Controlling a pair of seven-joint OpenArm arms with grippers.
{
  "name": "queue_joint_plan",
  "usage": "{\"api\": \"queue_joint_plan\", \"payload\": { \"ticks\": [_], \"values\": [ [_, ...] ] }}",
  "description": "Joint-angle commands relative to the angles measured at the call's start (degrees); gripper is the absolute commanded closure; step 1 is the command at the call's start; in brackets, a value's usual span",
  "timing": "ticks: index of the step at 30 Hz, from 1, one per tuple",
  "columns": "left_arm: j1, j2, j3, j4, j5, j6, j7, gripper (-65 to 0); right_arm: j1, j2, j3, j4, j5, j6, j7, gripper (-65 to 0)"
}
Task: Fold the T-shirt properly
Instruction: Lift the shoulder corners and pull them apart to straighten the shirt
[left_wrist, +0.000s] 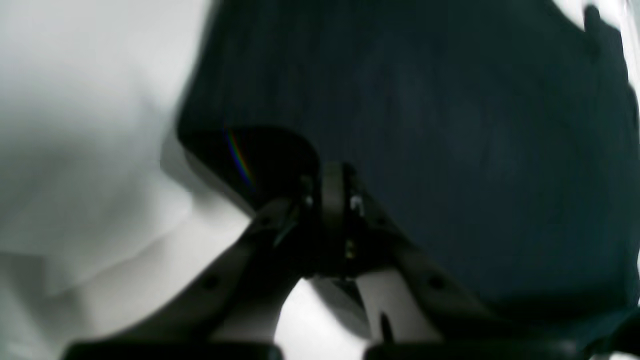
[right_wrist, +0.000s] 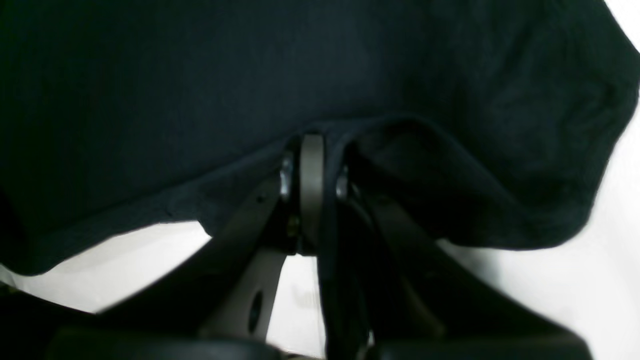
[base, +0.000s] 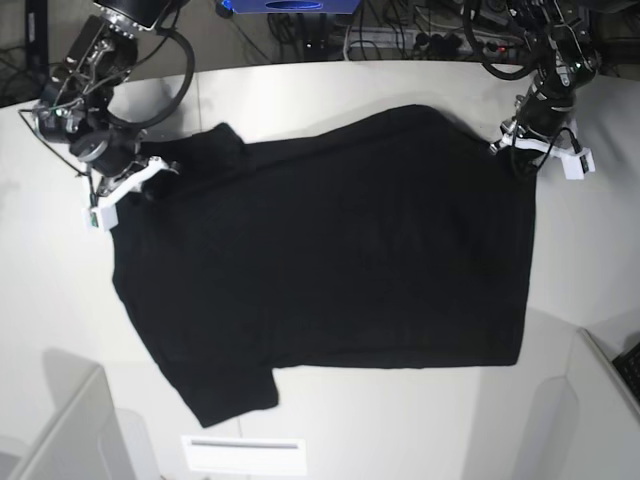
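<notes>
While the T-shirt (base: 330, 250) lies spread, each gripper, left (left_wrist: 332, 200) and right (right_wrist: 312, 185), clamps its edge.

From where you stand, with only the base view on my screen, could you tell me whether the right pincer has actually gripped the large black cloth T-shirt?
Observer: Yes. The right wrist view shows the right pincer shut on a bunched fold at the edge of the large black cloth T-shirt.
Operator: Thank you. And the left pincer, please?
Observer: The left pincer is closed at the shirt's edge, but blur hides whether cloth is caught.
</notes>
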Motion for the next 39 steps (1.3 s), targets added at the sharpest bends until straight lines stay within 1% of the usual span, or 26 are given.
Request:
{"api": "queue_joint_plan", "payload": {
  "ticks": [1, 4, 7, 10, 14, 16, 18, 19, 22, 27, 29, 31, 33, 39],
  "values": [
    [-0.6, -0.1, -0.7, 1.0, -0.6, -0.2, 0.4, 0.0, 1.4, 0.5, 0.0, 0.2, 0.9, -0.1, 1.1, 0.0],
    [-2.1, 0.1, -1.1, 0.9, -0.3, -0.2, 1.5, 0.0, 3.8, 0.5, 0.0, -3.3, 0.8, -0.1, 1.1, 0.0],
    [-2.9, 0.1, -1.1, 0.9, -0.3, -0.1, 1.5, 0.0, 5.8, 1.8, -0.7, -6.5, 0.8, -0.1, 1.2, 0.0],
    [-3.4, 0.1, -1.2, 0.0, -0.3, 0.3, 1.5, 0.0, 7.2, 2.0, -1.9, -8.0, 0.8, -0.2, 1.5, 0.0],
    [-4.9, 0.1, -1.2, -1.3, -0.3, 4.6, 1.5, 0.0, 9.5, 2.0, -2.1, -9.2, 0.7, -0.2, 1.4, 0.0],
    [-5.0, 0.1, -1.1, -1.6, -0.3, 5.3, 1.4, 0.0, 11.0, 2.0, -2.1, -10.7, 0.7, -0.2, 1.3, 0.0],
    [-5.9, 0.1, -1.2, -1.6, -0.3, 5.3, 1.4, 0.0, 12.1, 2.0, -2.1, -12.4, 0.7, -0.2, 1.3, 0.0],
    [-6.2, 0.1, -1.2, -1.7, -0.2, 5.9, 1.4, 0.0, 12.6, 2.0, -2.1, -13.2, 0.7, -0.2, 1.3, 0.0],
    [-6.5, 0.1, -1.2, -3.0, -0.2, 10.2, 1.2, 0.0, 13.9, 3.0, -2.1, -14.9, 0.7, -0.2, 1.4, 0.0],
    [-8.1, 0.1, -1.2, -3.8, -0.3, 10.7, 1.2, 0.0, 16.5, 3.8, -2.1, -18.9, 0.7, -0.2, 1.7, 0.0],
    [-8.6, 0.1, -1.2, -4.0, -0.3, 10.9, 1.2, 0.0, 17.5, 4.6, -2.1, -19.9, 0.7, -0.2, 1.7, 0.0],
    [-9.4, 0.2, -1.2, -4.6, -0.3, 12.9, 1.2, 0.0, 18.4, 4.7, -2.1, -20.8, 0.7, -0.2, 1.7, 0.0],
    [-9.9, 0.2, -1.2, -5.5, -0.4, 13.9, 1.2, 0.0, 19.5, 4.8, -2.1, -21.5, 0.7, -0.2, 1.7, 0.0],
    [-11.9, 0.1, -1.1, -5.7, -0.3, 14.1, 1.2, 0.0, 22.1, 4.8, -2.9, -24.8, 0.7, -0.2, 1.7, 0.0]
  ]
}}
